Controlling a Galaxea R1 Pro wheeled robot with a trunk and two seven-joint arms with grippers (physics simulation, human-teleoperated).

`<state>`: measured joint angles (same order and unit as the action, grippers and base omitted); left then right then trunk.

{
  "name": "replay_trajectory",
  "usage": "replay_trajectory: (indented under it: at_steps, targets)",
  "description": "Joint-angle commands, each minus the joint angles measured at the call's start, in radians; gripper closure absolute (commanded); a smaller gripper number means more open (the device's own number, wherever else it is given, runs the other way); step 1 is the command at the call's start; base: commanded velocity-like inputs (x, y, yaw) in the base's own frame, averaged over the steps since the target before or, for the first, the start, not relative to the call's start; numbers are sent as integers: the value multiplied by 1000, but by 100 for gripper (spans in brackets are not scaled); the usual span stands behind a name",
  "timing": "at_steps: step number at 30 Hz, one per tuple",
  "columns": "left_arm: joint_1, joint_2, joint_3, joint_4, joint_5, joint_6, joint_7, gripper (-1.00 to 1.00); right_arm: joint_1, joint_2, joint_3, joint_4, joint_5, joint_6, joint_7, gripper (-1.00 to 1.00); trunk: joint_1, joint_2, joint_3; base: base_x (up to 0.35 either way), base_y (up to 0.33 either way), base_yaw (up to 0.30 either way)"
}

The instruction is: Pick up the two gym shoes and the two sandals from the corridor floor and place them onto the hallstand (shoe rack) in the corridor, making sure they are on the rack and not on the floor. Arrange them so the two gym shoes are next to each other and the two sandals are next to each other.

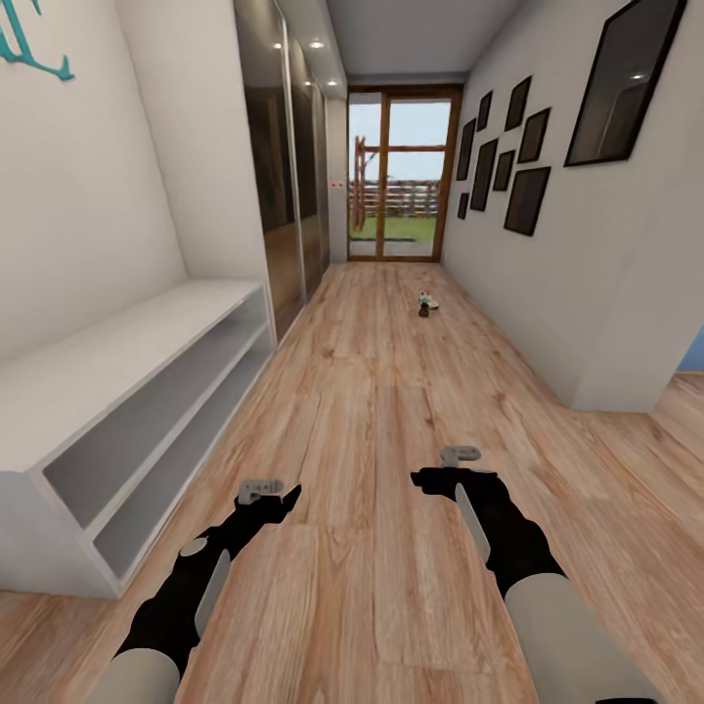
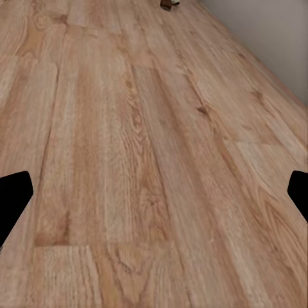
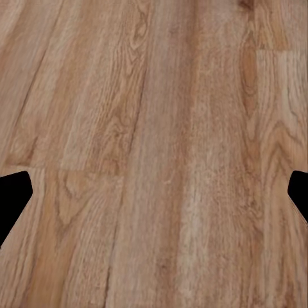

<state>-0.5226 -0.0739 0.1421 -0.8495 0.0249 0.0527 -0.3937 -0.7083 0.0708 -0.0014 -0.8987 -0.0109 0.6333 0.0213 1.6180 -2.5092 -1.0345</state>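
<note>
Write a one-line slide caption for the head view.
Both arms held low over the corridor floor, hallstand empty at left, shoes clustered far ahead near the glass door.

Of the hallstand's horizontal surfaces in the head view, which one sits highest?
The bench top: the wide pale slab capping the hallstand, fully lit and open above. The two shelves beneath sit recessed in shadow, stacked lower toward the corridor floor.

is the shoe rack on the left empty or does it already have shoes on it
Empty, as far as shown. The shoe rack has a bare top and two bare open shelves; small shoes sit far down the corridor floor.
</note>
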Motion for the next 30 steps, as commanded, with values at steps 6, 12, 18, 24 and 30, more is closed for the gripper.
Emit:
replay_trajectory:
  at_steps: [6, 12, 18, 24, 30]
  targets:
    - [-1, -1, 5, -1, 3, 6, -8, -100, 0, 0, 0, -1, 0, 5, 2, -100, 0, 0, -1, 348, 0, -3]
    - [-1, -1, 5, -1, 3, 6, -8, -100, 0, 0, 1, 0, 0, 5, 2, -100, 0, 0, -1, 348, 0, 0]
    - [-1, -2, 5, 0, 3, 6, -8, -100, 0, 0, 0, 0, -1, 5, 2, -100, 0, 0, -2, 348, 0, 0]
    - [-1, -3, 5, 0, 3, 6, -8, -100, 0, 0, 0, -1, -5, 5, 2, -100, 0, 0, -8, 348, 0, 0]
    - [-1, -3, 5, 0, 3, 6, -8, -100, 0, 0, 0, -1, -5, 5, 2, -100, 0, 0, -10, 348, 0, 0]
